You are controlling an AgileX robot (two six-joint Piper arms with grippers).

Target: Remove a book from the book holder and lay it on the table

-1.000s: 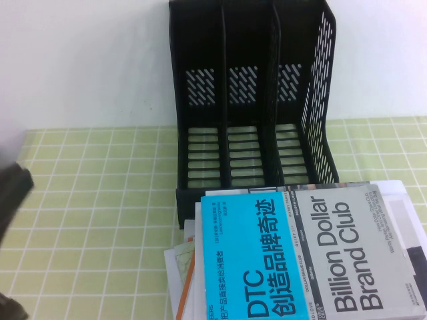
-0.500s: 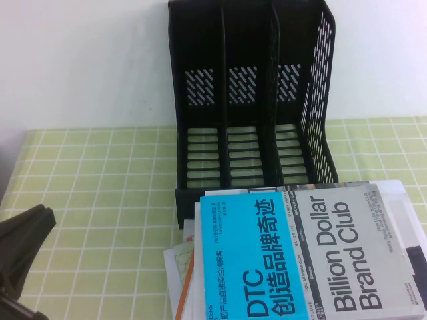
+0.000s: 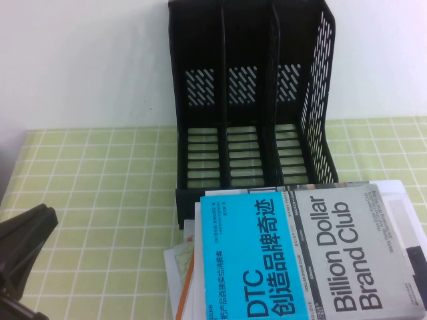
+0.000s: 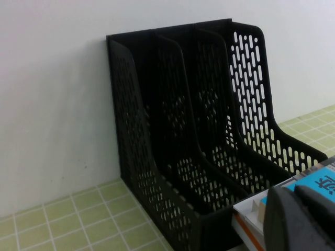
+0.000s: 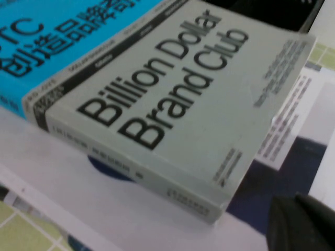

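The left gripper (image 3: 27,247) hung low at the desk's (image 3: 100,173) left edge, its jaws closed. The holder (image 3: 253,100) stood empty. The book (image 3: 300,253) lay flat before it on other books, thick, stiff, probably heavy; best gripped at an overhanging edge. The right gripper (image 5: 303,222), jaws closed and empty, hovered beside it.

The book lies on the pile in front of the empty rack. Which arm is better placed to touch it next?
Right, probably. The right claw, shut, hovers just beside the grey half of the book; the left claw sits at the left edge of the table, far from it.
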